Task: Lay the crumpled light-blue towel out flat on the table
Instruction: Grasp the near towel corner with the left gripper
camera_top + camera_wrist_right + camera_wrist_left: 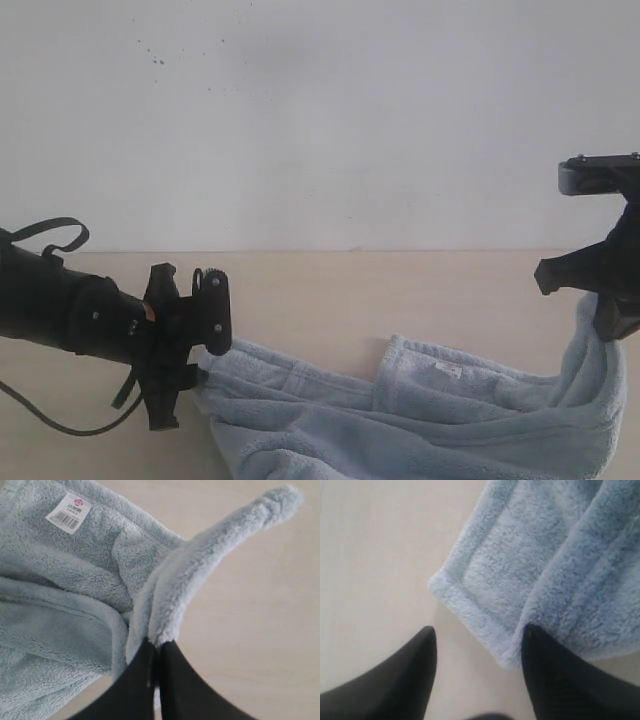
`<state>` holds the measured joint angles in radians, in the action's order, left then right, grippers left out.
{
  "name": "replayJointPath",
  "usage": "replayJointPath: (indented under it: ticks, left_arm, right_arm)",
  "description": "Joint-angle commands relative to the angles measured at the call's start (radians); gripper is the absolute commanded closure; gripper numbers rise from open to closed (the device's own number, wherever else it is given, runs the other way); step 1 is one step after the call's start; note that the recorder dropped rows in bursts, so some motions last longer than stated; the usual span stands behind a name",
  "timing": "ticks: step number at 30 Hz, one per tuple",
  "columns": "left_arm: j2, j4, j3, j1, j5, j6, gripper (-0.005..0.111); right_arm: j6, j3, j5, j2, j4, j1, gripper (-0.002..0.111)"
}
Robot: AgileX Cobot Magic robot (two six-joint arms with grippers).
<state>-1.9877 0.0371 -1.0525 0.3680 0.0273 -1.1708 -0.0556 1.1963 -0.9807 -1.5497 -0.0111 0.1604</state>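
We begin at the right gripper (pixel 155 647). Its two black fingers (pixel 132 690) are pressed together with no gap, pinching a folded ridge of the towel (pixel 60 605). From the pinch, a narrow tongue of the hemmed border rises free above the table (pixel 260 630).

In the exterior view the right gripper (pixel 603 305) hangs at the right edge of the scene. It holds that end of the towel (pixel 420 420) raised, so the cloth climbs from the table (pixel 320 290) to the fingertips.

The left gripper (pixel 480 630) stands wide apart and grips nothing. One finger (pixel 395 680) is over bare table (pixel 370 555). The other finger (pixel 560 680) lies against the towel's hem. A hemmed corner of the towel (pixel 545 555) lies on the table just ahead of the gap.

In the exterior view the left gripper (pixel 190 350) sits low at the towel's left end, and we cannot tell from there whether it touches the cloth.

Between the two grippers the towel lies in long rumpled folds along the near part of the table, with one layer doubled over. A white label (pixel 69 512) with a barcode is sewn to the cloth near the held end, and it also shows in the exterior view (pixel 448 370). A white speckled wall (pixel 320 120) rises behind the table.
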Motion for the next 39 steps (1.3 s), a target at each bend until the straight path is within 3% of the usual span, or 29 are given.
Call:
replayJointPath:
  ticks: [1,7,12,14,17,22,29,39]
  left_arm:
    - [-0.012,0.005,-0.004,-0.003,0.034,0.003,0.059]
    - [0.014,0.199,-0.016,-0.003,-0.017,0.152,0.072]
    - [0.097,0.466,-0.087,-0.011,0.025,0.457,0.08]
    - [0.117,0.517,-0.129,-0.027,0.148,0.596,0.074]
    - [0.113,0.519,-0.156,-0.045,0.319,0.672,0.058]
    - [0.065,0.519,-0.156,-0.057,0.393,0.746,0.038]
    - [-0.032,0.463,-0.156,-0.068,0.394,0.802,0.037]
    - [-0.083,0.504,-0.168,-0.079,0.336,0.815,0.038]
  right_arm:
    - [0.014,-0.001,0.009,0.013,0.004,-0.002,0.108]
    - [0.014,-0.001,0.028,0.013,0.004,-0.002,0.108]
    - [0.014,-0.001,0.035,0.013,0.004,-0.002,0.108]
    - [0.014,-0.001,0.035,0.013,0.004,-0.002,0.108]
    - [0.014,-0.001,0.035,0.013,0.004,-0.002,0.108]
    - [0.014,-0.001,0.027,0.013,0.031,-0.002,0.108]
    - [0.014,-0.001,0.01,0.013,0.031,-0.002,0.108]
    - [0.014,-0.001,0.028,0.013,0.031,-0.002,0.108]
